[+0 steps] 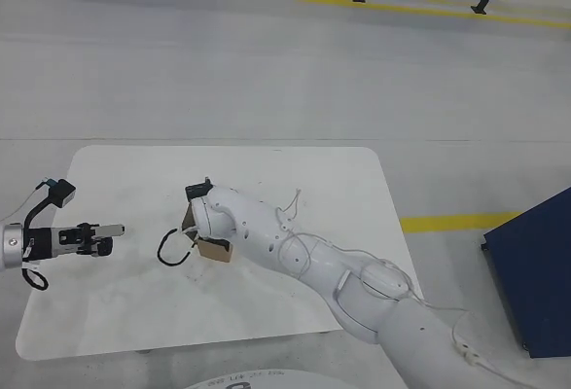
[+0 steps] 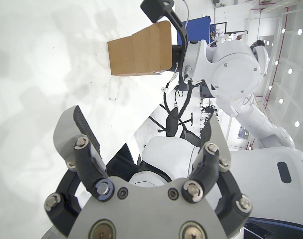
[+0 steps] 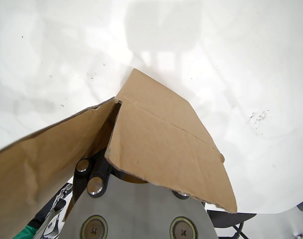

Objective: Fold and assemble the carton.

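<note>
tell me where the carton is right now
In the top view the carton is near the middle of the white table, at the tip of the right arm. The open left gripper is apart from it, on the robot's left.

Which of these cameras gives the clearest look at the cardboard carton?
The left wrist view: the carton shows nearly whole there, from the side. In the top view an arm covers most of it; the right wrist view sees its flaps close up.
</note>
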You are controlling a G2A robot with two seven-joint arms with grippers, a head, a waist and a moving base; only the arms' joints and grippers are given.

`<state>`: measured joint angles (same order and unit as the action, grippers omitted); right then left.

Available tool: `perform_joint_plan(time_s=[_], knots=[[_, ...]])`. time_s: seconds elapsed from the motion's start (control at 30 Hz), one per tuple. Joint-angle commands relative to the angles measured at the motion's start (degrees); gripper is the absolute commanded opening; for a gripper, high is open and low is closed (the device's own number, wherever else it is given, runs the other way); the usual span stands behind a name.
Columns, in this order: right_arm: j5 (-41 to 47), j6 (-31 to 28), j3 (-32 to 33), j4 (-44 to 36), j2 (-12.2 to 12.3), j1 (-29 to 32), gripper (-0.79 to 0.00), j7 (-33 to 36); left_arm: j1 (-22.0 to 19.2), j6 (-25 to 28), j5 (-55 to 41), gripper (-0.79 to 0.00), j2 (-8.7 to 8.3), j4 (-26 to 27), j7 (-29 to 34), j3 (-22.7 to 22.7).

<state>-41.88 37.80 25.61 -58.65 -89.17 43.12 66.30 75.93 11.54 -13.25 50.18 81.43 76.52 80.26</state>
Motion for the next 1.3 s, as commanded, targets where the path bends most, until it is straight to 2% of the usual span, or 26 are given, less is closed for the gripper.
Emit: perform_joint_plan(time_s=[0.0,0.97,1.13,1.27], knots=[[0.2,0.05,0.15,0.66,-0.32,-0.12,-0.785,-0.11,0.0,0.0,0.0,0.0,0.0,0.0,0.0,0.0],[0.55,-1.55,-1.09,12.32,-5.7,-2.73,-0.785,1.24,0.0,0.0,0.0,0.0,0.0,0.0,0.0,0.0],[0.65,-1.74,-0.35,13.01,-6.14,-2.89,-0.785,0.14,0.0,0.0,0.0,0.0,0.0,0.0,0.0,0.0],[0.44,-1.33,1.31,10.37,-5.61,-2.14,-0.785,-2.14,0.0,0.0,0.0,0.0,0.0,0.0,0.0,0.0]])
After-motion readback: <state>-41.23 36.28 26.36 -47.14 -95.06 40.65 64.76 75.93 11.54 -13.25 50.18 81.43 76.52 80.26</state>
